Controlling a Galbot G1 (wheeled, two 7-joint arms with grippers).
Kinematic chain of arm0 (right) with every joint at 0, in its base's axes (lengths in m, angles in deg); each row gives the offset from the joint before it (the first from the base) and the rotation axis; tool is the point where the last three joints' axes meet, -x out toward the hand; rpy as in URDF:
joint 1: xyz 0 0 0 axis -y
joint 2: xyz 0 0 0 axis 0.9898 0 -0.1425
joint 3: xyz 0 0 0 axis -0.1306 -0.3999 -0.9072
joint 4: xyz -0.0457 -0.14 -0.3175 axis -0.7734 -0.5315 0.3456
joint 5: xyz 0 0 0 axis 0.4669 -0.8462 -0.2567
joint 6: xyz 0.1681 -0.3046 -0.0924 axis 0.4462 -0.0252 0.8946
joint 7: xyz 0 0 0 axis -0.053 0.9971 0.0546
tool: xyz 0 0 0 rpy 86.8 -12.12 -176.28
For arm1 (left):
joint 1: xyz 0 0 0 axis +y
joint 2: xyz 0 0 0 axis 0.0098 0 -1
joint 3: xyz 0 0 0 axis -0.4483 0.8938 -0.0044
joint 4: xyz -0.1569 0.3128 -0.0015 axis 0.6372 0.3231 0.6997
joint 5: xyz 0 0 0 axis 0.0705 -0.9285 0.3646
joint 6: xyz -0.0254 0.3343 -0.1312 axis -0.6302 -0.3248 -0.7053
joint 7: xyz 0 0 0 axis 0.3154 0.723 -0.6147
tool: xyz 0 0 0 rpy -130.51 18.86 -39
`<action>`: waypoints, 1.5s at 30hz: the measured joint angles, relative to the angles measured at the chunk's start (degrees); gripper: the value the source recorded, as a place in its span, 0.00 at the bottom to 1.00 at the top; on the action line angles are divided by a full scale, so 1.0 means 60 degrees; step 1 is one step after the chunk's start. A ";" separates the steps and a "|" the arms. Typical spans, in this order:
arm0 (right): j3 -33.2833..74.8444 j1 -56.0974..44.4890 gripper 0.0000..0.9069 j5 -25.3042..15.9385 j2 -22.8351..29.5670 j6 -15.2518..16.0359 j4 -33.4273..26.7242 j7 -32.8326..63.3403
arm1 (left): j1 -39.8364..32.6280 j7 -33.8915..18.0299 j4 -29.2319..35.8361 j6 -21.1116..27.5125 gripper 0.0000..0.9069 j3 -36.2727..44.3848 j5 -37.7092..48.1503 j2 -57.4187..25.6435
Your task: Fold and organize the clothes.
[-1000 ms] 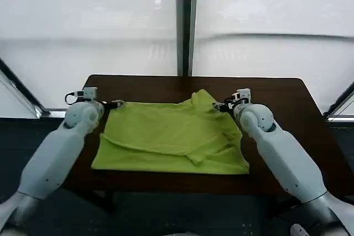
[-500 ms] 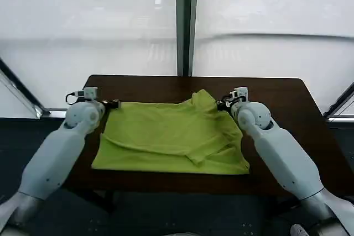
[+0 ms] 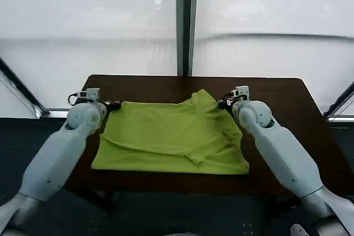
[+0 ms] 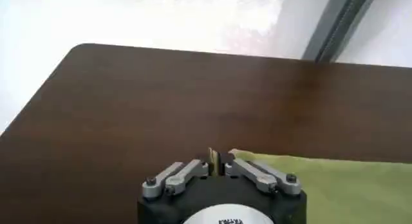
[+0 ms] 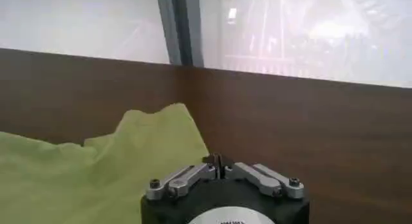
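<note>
While the one lime-green T-shirt (image 3: 171, 136) lies spread on the dark table (image 3: 276, 89), each of the two grippers is at a far corner of it, the left gripper (image 3: 114, 104) and the right gripper (image 3: 222, 103), both with jaws pressed together on the cloth edge. I think a thin pinch could slip, so one corner falls and the fold goes crooked.
</note>
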 joint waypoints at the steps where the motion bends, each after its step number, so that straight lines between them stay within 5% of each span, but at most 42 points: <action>1: 0.0003 -0.0012 0.06 -0.0002 0.0000 0.0000 0.0000 -0.0008 | 0.0000 0.0000 -0.0003 -0.0012 0.20 0.0002 -0.0003 0.0004; 15: 0.0291 -0.0347 0.00 -0.0087 -0.0154 0.0003 0.0546 -0.0423 | 0.0048 0.0011 -0.0003 -0.0103 0.14 -0.0039 -0.0038 -0.0029; 24: 0.0750 -0.0984 0.00 -0.0202 -0.0527 -0.1751 0.1336 -0.0668 | 0.0340 -0.0015 0.0511 -0.0382 0.15 -0.0411 0.0025 -0.0199; 27: 0.0951 -0.1287 0.00 -0.0201 -0.0646 -0.1986 0.1658 -0.0690 | 0.0494 -0.0030 0.0857 -0.0378 0.15 -0.0561 0.0146 -0.0319; 45: 0.2774 -0.4329 0.00 -0.0509 -0.1705 -0.1793 0.4645 -0.0846 | 0.3374 -0.0058 0.3910 -0.0678 0.15 -0.2511 0.0410 -0.0949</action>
